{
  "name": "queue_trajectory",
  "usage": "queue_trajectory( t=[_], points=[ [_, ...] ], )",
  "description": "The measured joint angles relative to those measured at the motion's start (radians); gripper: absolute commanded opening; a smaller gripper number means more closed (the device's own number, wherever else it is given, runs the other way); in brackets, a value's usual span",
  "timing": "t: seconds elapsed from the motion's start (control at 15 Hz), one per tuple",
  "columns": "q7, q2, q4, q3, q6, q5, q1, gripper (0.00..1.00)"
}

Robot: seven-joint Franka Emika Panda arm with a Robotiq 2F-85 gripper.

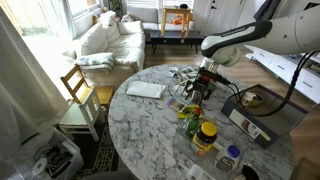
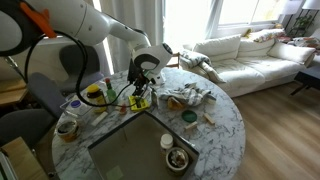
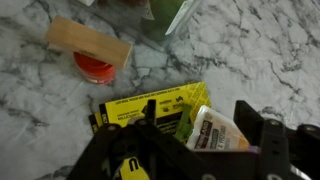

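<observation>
Wrist view, nearest the lens: black two-finger gripper, jaws spread wide, nothing clamped between them. Just beneath, lying flat on the white grey-veined marble table: yellow-and-black flat printed packet, with a cream-labelled small sachet touching its right end. Long axis of the packet across the picture, left to right, right end tipped slightly upward, so roughly along the line from finger to finger; printed face up, top of the print too blurred to tell. Reads as a hover over the packet with the fingers apart, no contact visible. Calls next, by judgement, for a wrist turn to span the narrow side, then a level descent to the marble, since so thin a thing offers little edge to pinch. Farther off: pale wooden rectangular block lying partly over an orange-red round lid. Farther yet, in an exterior view: gripper low over the table's middle among jars and bottles, white cushioned sofa beyond.
</observation>
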Motion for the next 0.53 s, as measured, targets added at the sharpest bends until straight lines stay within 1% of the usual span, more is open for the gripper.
queue_trajectory(
  t=[0.13, 0.2, 0.27, 0.47, 0.53],
  points=[
    [-0.012, 0.026, 0.000, 0.000, 0.046, -0.001, 0.005, 0.98],
    [-0.018, 0.039, 0.001, 0.001, 0.074, -0.001, 0.009, 0.76],
    [-0.024, 0.051, 0.001, 0.002, 0.105, -0.001, 0.012, 0.73],
    [-0.047, 0.080, 0.002, 0.013, 0.217, 0.000, 0.017, 0.46],
    [-0.053, 0.087, 0.002, 0.016, 0.254, 0.000, 0.017, 0.39]
  ],
)
